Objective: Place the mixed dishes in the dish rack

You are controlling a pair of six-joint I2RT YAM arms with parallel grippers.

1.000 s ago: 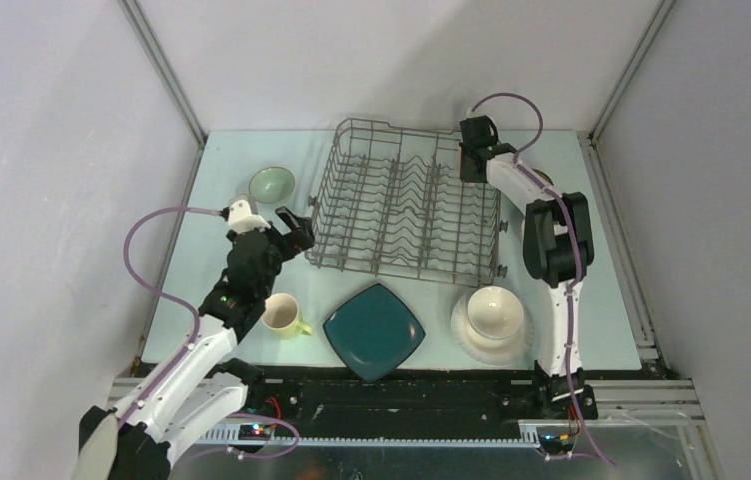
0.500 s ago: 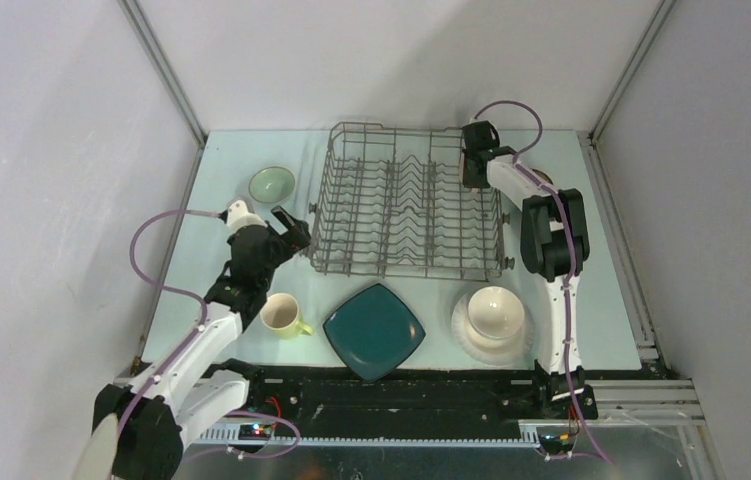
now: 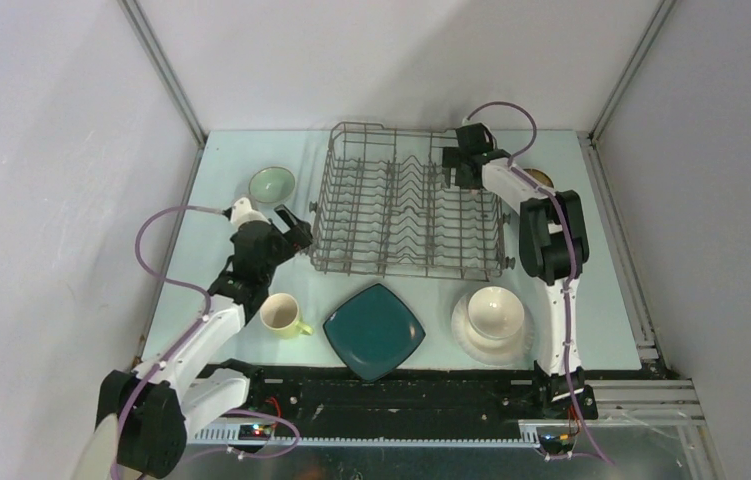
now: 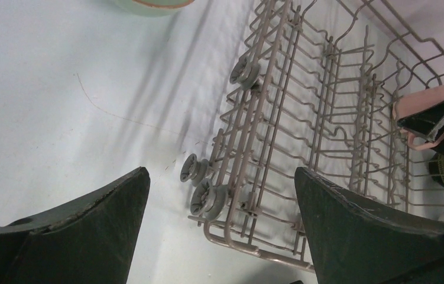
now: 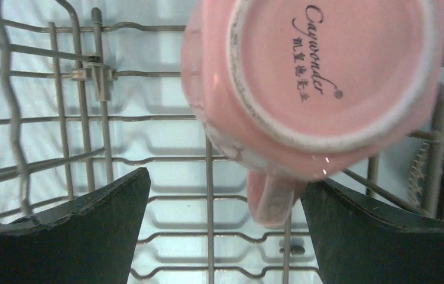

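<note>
Pink mug (image 5: pixel 320 77) upside down, base showing, in far right corner of dish rack (image 3: pixel 401 215). Right fingers (image 5: pixel 77 231) spread wide just by it. Left fingers (image 4: pixel 77 236) spread wide over worktop (image 4: pixel 60 106), beside rack's left edge.

top external fixed high behind the counter's (image 3: pixel 221 190) near edge, looking down over everything, left wrist low and close, facing dish rack (image 4: pixel 278 118) left corner, right wrist over rack floor, very close on pink mug (image 5: pixel 326 71) base, all three share rack
</note>
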